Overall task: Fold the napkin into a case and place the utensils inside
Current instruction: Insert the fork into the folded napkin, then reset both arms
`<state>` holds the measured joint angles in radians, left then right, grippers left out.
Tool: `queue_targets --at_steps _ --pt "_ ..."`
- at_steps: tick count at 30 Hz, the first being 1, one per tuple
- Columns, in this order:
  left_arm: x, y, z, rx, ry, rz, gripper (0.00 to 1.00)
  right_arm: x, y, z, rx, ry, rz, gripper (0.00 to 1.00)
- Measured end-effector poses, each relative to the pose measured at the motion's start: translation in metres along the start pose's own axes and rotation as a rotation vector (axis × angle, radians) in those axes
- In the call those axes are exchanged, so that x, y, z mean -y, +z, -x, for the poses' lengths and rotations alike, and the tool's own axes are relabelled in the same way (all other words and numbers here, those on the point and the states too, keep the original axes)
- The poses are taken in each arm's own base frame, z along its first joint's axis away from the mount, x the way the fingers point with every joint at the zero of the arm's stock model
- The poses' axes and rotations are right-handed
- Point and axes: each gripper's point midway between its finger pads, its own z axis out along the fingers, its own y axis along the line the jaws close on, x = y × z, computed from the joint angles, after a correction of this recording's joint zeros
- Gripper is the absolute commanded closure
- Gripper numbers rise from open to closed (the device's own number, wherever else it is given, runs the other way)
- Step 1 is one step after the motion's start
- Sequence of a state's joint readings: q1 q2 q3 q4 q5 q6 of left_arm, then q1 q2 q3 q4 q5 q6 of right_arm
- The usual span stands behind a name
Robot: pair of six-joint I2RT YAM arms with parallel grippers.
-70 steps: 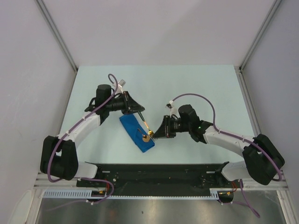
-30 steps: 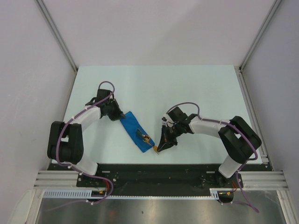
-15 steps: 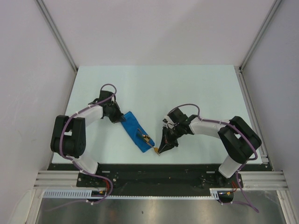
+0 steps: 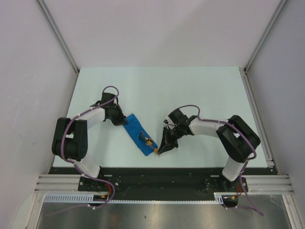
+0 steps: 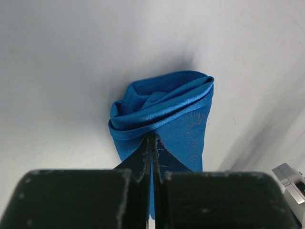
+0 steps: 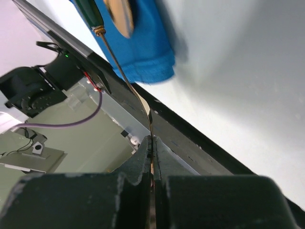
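Observation:
The blue napkin (image 4: 136, 129) lies folded as a narrow oblong case, slanting from far left to near right. My left gripper (image 4: 121, 121) is shut, its tips (image 5: 152, 137) down on the cloth (image 5: 181, 119) near the case's far end, whose folded mouth gapes just beyond them. My right gripper (image 4: 158, 151) sits at the case's near end. It (image 6: 152, 139) is shut on the thin gold head of a utensil (image 6: 126, 78), seen edge-on; its dark green handle runs over the cloth (image 6: 143, 52). A second gold head, spoon-shaped (image 6: 119, 16), rests on the case.
The black base rail (image 4: 157, 174) runs along the table's near edge, right beneath the right gripper (image 6: 200, 152). Grey walls stand on both sides of the pale table (image 4: 200, 95). A purple cable (image 6: 71, 125) loops below the rail.
The left gripper let go of the utensil's handle and moved to the case's far end. The right gripper carried the utensil's head toward the near edge and has edged slightly left.

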<state>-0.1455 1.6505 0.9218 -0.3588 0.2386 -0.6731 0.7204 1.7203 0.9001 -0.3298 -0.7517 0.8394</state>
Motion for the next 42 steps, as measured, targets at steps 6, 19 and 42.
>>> queue_targets --at_steps 6,19,42 --pt "0.0 0.0 0.0 0.0 0.0 0.0 1.0 -0.02 0.012 0.015 0.01 -0.014 0.032 1.0" --pt "-0.002 0.001 -0.003 -0.005 -0.005 0.003 1.0 -0.038 0.045 0.042 0.05 -0.005 0.089 1.0" --pt "0.104 -0.113 -0.026 0.248 0.303 -0.29 0.37 -0.071 -0.028 0.048 0.387 -0.254 -0.01 0.0"
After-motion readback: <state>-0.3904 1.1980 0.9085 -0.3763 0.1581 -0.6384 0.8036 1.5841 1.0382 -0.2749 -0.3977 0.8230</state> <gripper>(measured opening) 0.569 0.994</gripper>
